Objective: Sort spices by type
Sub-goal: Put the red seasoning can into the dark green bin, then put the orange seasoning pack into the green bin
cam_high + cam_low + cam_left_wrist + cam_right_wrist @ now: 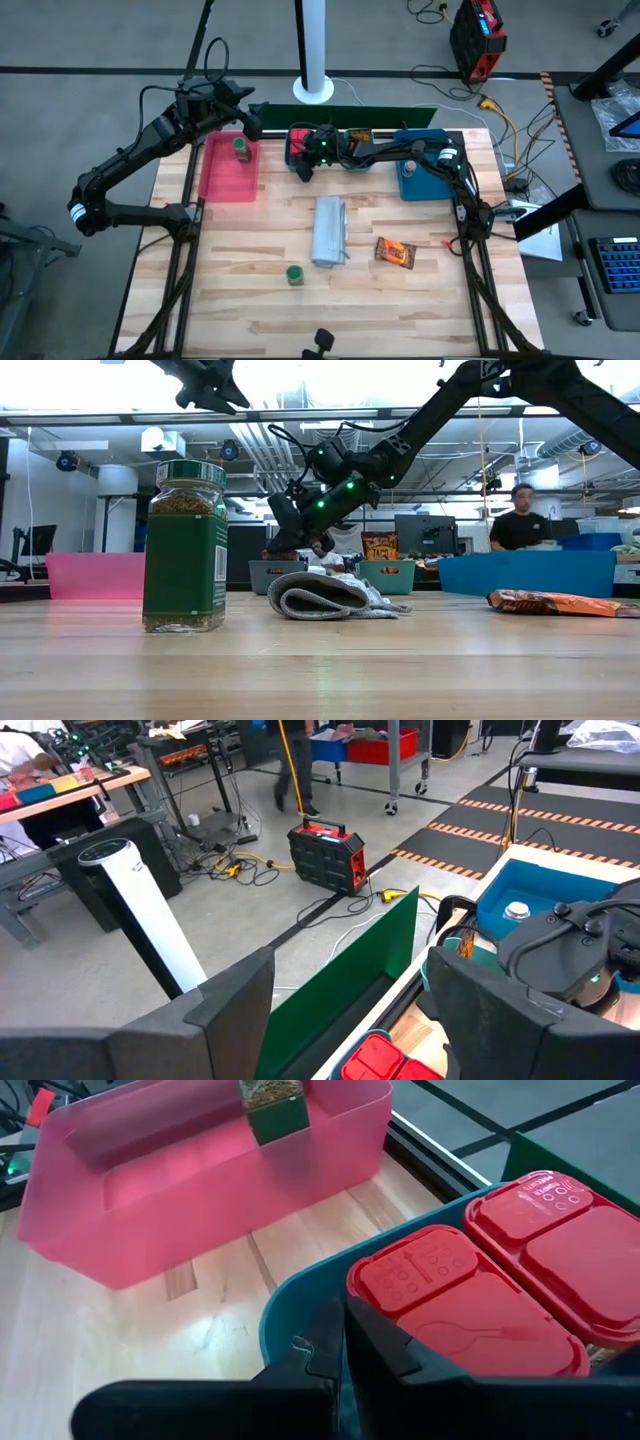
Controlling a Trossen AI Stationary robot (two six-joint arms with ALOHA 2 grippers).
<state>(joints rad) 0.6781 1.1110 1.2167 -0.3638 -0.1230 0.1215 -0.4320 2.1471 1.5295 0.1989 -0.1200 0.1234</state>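
Two red boxes [455, 1285] lie in the teal tray [352, 162] at the far middle. A green-lidded jar [241, 148] stands in the pink tray [225, 178], and a pale-lidded jar [408, 168] stands in the blue tray [432, 185]. Another green-lidded jar [294, 274] stands on the table near the front, and an orange-red packet [395, 252] lies flat at the right. My right gripper [340, 1345] is shut and empty at the teal tray's left end [305, 168]. My left gripper [252, 122] is open and empty, high over the pink tray's far end. My right gripper's shut fingertips [315, 1350] stand over the teal tray's rim [290, 1295] at its left end, beside the nearer red box. I cannot tell whether they touch the rim.
A long grey-white folded bundle [330, 232] lies in the middle of the table. A green board [350, 117] stands along the far edge behind the trays. A person [518, 520] sits in the room beyond the table.
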